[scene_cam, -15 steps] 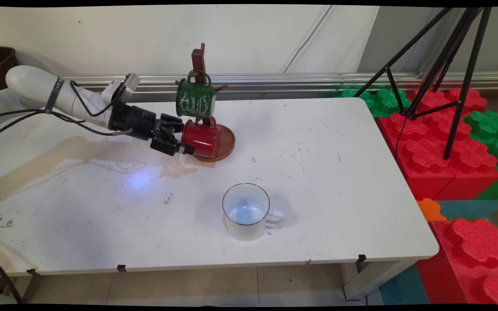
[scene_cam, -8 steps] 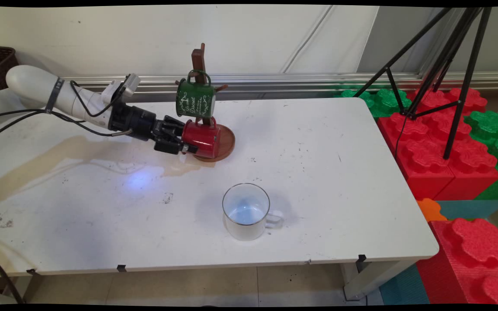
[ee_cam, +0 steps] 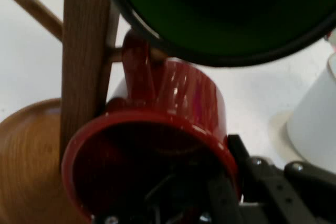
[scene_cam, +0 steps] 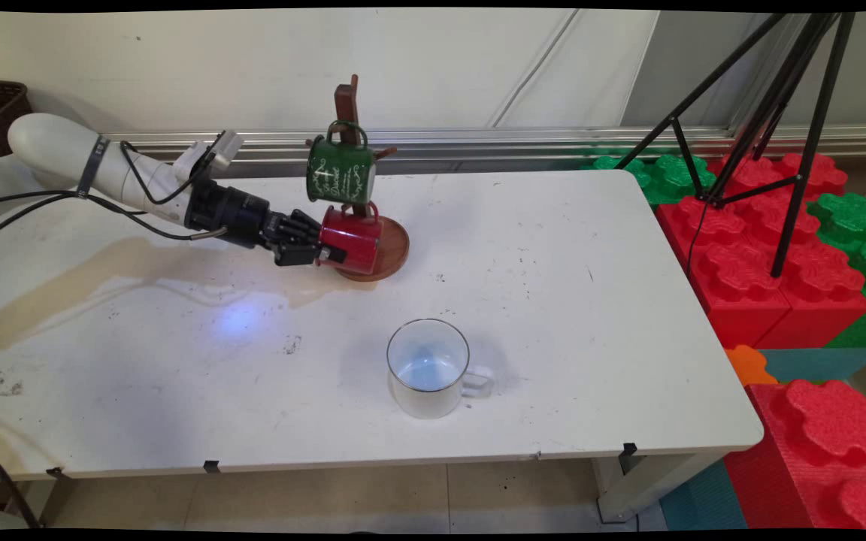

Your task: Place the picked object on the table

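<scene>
White wall (scene_cam: 177, 68); tripod (scene_cam: 771, 113); perhaps foam blocks (scene_cam: 764, 270).

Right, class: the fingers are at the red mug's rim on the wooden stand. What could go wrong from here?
1. The red mug hangs by its handle on a peg; pulled sideways by the gripper, it might snag and tip the wooden stand.
2. The green mug hangs just above, so lifting the red one could knock it off.

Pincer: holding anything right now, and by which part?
The pincer grips the red mug by its rim wall, one finger inside the mouth, one outside. The mug's handle is on a peg of the wooden mug tree, under the green mug.
</scene>
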